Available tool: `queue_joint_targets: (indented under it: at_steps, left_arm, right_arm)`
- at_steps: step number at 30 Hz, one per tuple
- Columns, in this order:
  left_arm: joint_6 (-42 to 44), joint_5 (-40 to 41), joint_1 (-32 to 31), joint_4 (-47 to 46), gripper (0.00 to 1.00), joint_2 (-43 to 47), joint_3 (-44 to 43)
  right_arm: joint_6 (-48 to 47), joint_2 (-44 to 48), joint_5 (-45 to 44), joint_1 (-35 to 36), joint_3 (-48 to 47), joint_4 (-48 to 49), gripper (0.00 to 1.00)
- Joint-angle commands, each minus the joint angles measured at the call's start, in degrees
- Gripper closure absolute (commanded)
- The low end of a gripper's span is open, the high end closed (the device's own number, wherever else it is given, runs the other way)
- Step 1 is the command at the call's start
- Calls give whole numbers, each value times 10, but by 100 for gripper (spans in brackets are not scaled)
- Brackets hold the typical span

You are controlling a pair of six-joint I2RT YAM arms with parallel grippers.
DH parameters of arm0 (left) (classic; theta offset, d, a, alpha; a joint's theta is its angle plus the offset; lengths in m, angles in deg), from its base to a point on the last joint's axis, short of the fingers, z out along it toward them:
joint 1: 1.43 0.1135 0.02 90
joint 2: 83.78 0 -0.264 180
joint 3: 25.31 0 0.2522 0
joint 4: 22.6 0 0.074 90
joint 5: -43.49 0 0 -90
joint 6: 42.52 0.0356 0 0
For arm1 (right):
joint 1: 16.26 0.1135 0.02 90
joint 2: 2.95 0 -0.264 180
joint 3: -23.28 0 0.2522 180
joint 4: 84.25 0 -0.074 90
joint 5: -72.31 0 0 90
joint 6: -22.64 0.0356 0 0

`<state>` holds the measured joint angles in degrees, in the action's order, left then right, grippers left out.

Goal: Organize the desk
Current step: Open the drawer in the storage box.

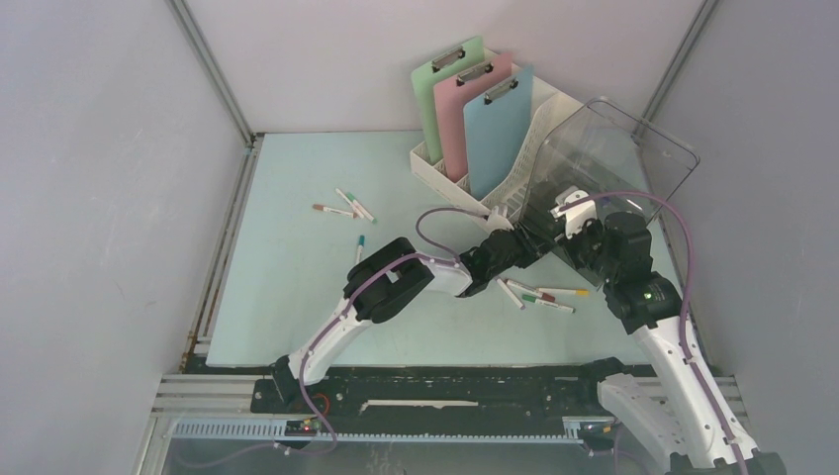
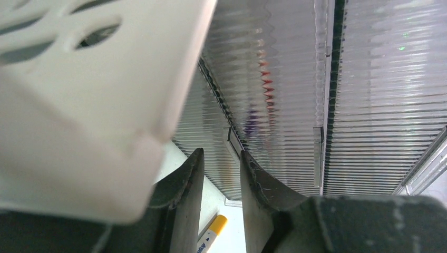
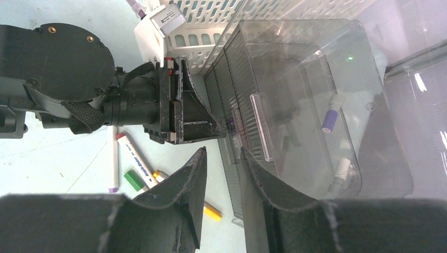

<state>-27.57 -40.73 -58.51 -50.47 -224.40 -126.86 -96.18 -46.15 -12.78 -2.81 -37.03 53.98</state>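
Observation:
The pale mint desk [image 1: 297, 287] carries a clear plastic bin [image 1: 604, 168] that stands tilted at the right. My right gripper [image 1: 571, 213] has its jaws part open over the bin's ribbed wall [image 3: 232, 153] and grips nothing. Inside the bin lie a purple-capped marker [image 3: 331, 118] and a white one [image 3: 342, 171]. My left gripper [image 1: 519, 237] reaches to the same ribbed wall from the left. Its fingers stand apart [image 2: 221, 153], and between them the ribbed wall, the desk and a yellow-capped marker [image 2: 216, 225] show. Its tips [image 3: 219, 129] touch the wall.
A white file rack [image 1: 445, 173] at the back holds green [image 1: 447, 94], pink [image 1: 477, 109] and blue [image 1: 497, 134] clipboards. Loose markers lie under the grippers [image 1: 539, 294], and more lie at the left [image 1: 343, 206], with a teal-capped one [image 1: 359, 242] nearer. Enclosure walls stand on every side.

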Motion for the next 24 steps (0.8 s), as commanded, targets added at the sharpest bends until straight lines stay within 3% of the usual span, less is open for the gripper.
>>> queue_joint_targets:
  at_steps: [1,11,24]
  left_arm:
    - [39,-6,7,41,66,-2,-26]
    - [70,-26,8,-55,61,6,1]
    - [75,-42,8,-70,58,-15,-27]
  right_arm:
    - [-1,2,-8,6,1,19,63]
    - [-2,3,-10,9,3,20,63]
    - [-5,3,-12,11,4,22,63]
